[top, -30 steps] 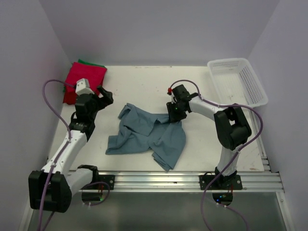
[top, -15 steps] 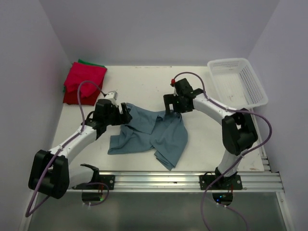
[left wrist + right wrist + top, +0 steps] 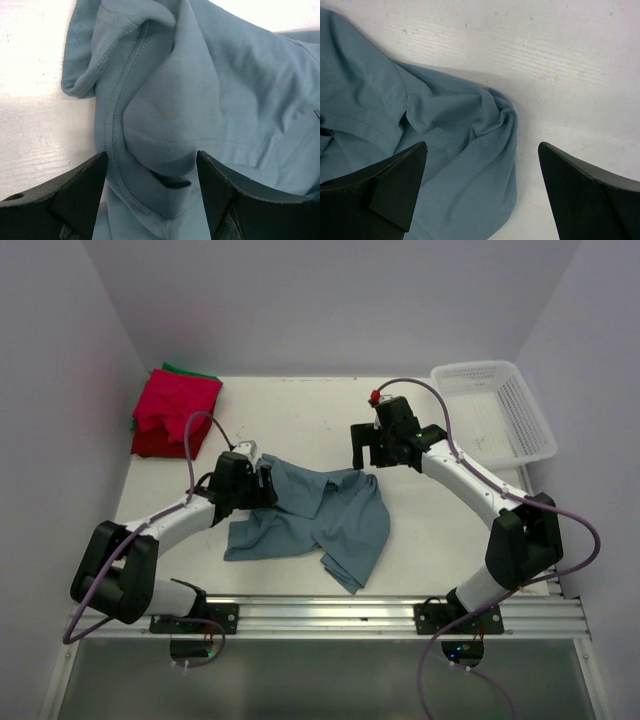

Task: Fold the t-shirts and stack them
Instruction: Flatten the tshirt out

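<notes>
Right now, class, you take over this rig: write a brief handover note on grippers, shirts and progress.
Left gripper: open, straddling a bunched fold of the crumpled dusty blue-grey cloth t-shirt.
Right gripper: open, empty, over that shirt's far right edge.
Done: bright red folded shirts stacked on a green folded shirt, far left corner.
Left: fold the blue-grey t-shirt, add it to the stack.

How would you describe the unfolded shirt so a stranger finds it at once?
Start from the white table and go to its middle. There lies a crumpled blue-grey t-shirt. The red folded shirts in the far left corner are stacked; it alone lies loose.
</notes>
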